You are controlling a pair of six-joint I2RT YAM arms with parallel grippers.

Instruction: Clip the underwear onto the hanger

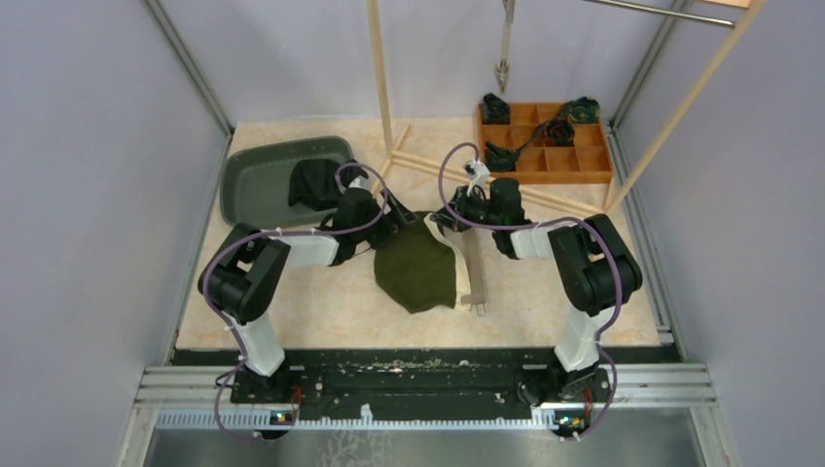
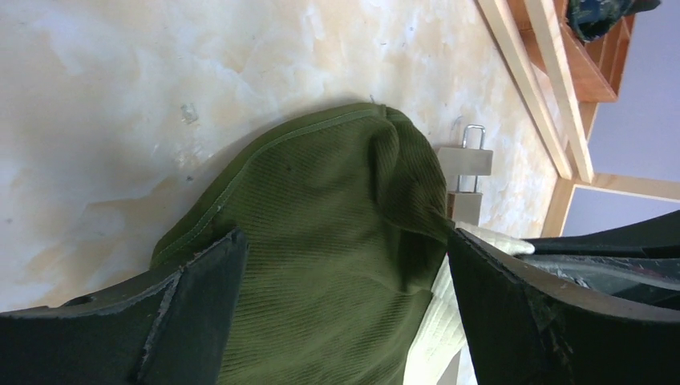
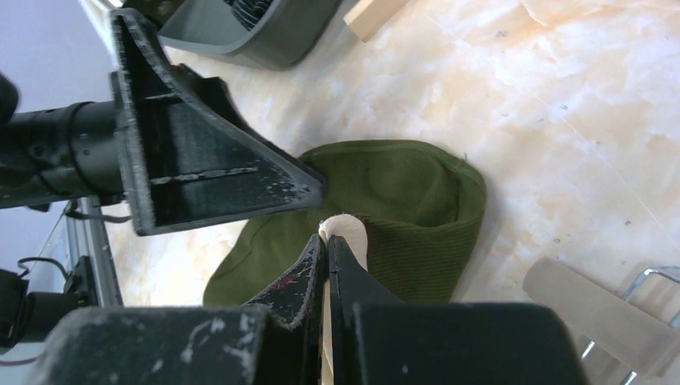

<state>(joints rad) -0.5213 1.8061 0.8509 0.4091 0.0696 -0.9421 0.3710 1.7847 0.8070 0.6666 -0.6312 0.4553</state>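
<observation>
Our left gripper (image 2: 346, 237) gapes open over the underwear (image 2: 321, 200). Our right gripper (image 3: 326, 241) is pinched shut, probably on its 3 o'clock waistband (image 3: 347, 231).

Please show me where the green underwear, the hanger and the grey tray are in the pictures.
green underwear (image 1: 416, 270): top view, middle of the cloth.
hanger (image 1: 477, 277): top view, its pale bar beside the underwear.
grey tray (image 1: 255, 180): top view, bare floor of the tray.

Two black-jointed, white-tubed arms are recorded: left arm (image 1: 255, 280), right arm (image 1: 591, 265). Purple cables (image 1: 440, 180) are looped along both. Black wedge-shaped fingers (image 2: 200, 305) are scuffed grey at the edges.
</observation>
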